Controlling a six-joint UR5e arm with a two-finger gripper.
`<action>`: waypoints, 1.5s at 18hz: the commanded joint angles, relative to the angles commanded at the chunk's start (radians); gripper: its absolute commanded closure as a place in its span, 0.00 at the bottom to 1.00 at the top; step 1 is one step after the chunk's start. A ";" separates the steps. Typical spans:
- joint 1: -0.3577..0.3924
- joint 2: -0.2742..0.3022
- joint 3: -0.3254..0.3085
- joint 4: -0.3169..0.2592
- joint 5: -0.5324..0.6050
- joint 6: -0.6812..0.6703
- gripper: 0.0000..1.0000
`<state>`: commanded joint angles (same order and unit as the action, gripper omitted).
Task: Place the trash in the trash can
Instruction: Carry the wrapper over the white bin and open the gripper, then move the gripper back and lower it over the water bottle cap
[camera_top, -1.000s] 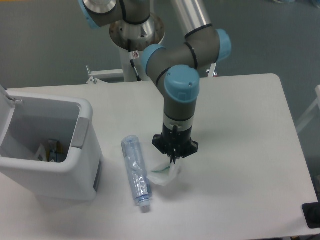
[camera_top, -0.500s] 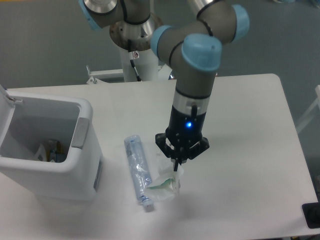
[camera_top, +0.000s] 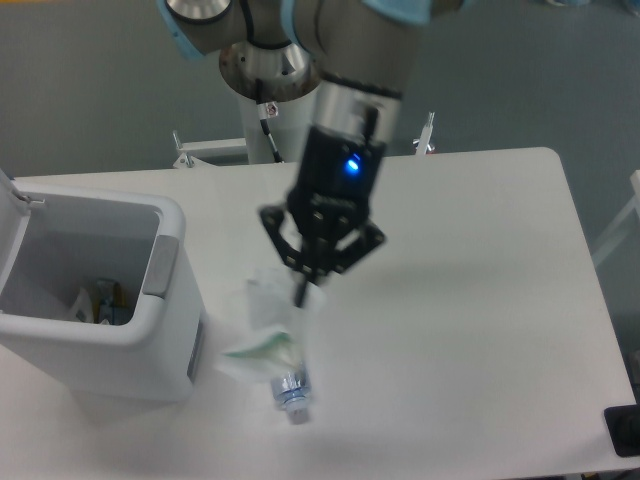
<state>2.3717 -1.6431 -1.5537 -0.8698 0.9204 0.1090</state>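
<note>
While the end effector (camera_top: 301, 297) pinches the small crumpled clear plastic wrapper with green marks (camera_top: 263, 340), the wrapper hangs just below it. The crushed clear plastic bottle (camera_top: 291, 388) lies on the white worktop (camera_top: 470, 330) underneath, and the boxy white trash can (camera_top: 95, 300) stands open off to the left.

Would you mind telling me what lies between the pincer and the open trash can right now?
In the camera view, the crumpled wrapper hanging from the pincer fills part of that stretch; otherwise only bare table separates it from the trash can.
</note>
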 joint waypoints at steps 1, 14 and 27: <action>-0.018 0.012 -0.015 -0.001 0.000 -0.005 1.00; -0.170 0.063 -0.125 0.008 0.006 0.012 0.26; 0.012 -0.010 -0.033 0.009 0.014 0.024 0.00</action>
<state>2.3837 -1.6533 -1.5864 -0.8606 0.9341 0.1335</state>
